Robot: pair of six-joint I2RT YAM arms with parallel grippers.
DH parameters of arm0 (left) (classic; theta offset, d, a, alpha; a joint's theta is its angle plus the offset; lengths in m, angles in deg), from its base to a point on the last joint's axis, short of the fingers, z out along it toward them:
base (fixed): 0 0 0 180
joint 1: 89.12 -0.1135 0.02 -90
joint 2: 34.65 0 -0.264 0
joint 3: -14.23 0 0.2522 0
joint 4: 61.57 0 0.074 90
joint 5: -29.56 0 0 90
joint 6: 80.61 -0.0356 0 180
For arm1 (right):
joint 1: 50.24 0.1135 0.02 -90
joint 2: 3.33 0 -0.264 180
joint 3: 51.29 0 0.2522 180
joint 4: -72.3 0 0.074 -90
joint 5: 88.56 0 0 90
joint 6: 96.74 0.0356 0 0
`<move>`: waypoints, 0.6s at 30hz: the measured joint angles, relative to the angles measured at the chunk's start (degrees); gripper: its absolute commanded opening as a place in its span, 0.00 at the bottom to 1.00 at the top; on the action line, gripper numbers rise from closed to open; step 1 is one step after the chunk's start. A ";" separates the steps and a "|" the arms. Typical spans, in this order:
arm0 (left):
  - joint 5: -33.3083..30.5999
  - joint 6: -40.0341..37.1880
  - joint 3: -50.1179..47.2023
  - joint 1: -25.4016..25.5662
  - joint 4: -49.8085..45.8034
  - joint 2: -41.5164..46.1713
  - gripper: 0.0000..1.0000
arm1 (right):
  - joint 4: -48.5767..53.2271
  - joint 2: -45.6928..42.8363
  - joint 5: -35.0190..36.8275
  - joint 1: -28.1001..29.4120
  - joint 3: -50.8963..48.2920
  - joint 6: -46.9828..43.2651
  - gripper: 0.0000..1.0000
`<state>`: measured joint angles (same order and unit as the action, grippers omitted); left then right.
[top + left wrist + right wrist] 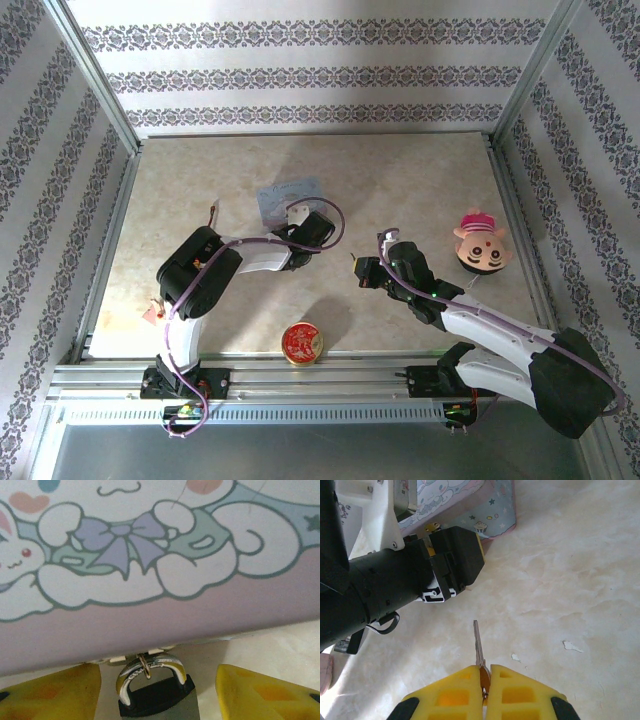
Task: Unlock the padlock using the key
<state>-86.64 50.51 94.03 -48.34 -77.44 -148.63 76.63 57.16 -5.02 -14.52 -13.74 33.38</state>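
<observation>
One camera looks down from behind me over the whole tabletop [420,180]; both close wrist cameras catch the blue box [150,555] [492,510].

Tally: one counter [420,180], one padlock [156,695], one key [479,645], one pastel cartoon box [288,198], one round red-and-gold tin [301,342], one pig-faced toy [480,243].

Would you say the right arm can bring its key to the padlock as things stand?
Probably not directly: the left gripper straddles the padlock at the box's edge, and its body lies between the key and it.
</observation>
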 measured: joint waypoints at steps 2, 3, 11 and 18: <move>0.00 0.70 0.00 -0.02 0.24 -0.24 0.59 | 0.00 -0.04 0.00 0.00 0.00 0.00 0.00; 0.00 1.14 0.00 -0.02 0.44 -0.37 0.59 | 0.00 -0.13 0.00 0.00 0.00 0.00 0.00; -0.28 3.80 0.42 -0.28 0.83 -1.40 0.59 | -0.04 -1.09 0.00 0.00 0.00 0.00 0.00; -2.16 5.77 1.38 -0.28 0.79 -2.47 0.54 | -0.17 -1.09 0.00 0.00 0.00 0.02 0.00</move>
<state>-88.80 56.28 95.41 -48.63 -76.66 -151.09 76.45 56.07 -5.02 -14.52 -13.74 33.40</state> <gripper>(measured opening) 0.549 0.042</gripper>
